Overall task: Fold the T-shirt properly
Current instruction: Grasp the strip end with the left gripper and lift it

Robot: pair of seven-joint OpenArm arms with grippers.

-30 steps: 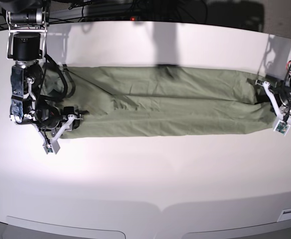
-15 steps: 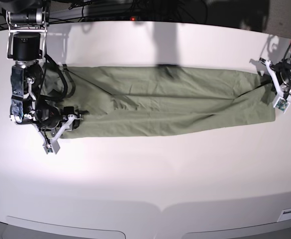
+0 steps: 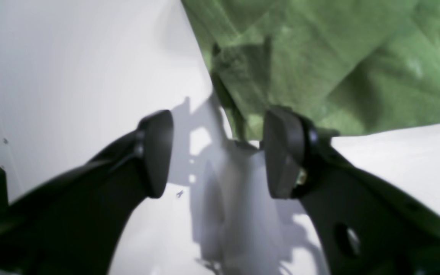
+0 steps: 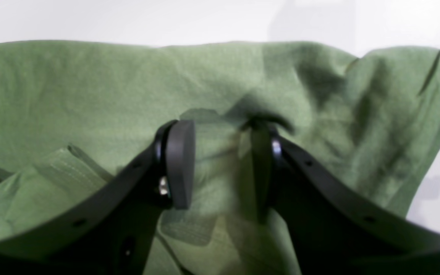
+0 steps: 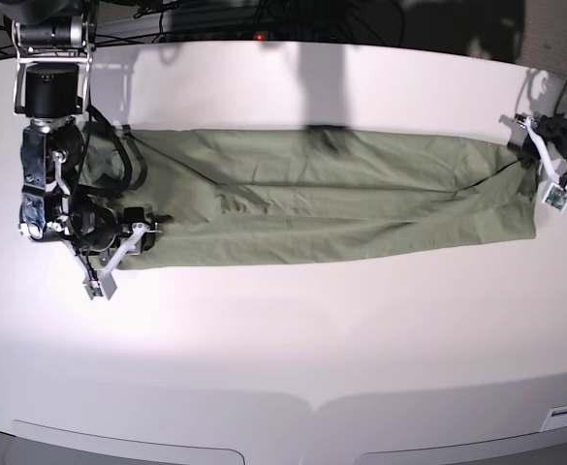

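Right gripper (image 5: 118, 254) at left end of sage-green wrinkled cotton T-shirt (image 5: 331, 211), low over fabric; jaws parted, cloth between pads (image 4: 180, 164), grasp or not: cannot tell. Shirt folded into long narrow band across middle of white table (image 5: 283, 339). Left gripper (image 5: 545, 165) at band's right end, upper corner; jaws spread wide, released, nothing between; shirt edge just beyond fingertips (image 3: 281, 152).

Left gripper (image 3: 218, 152) jaws apart, right gripper (image 4: 220, 164) jaws half-parted
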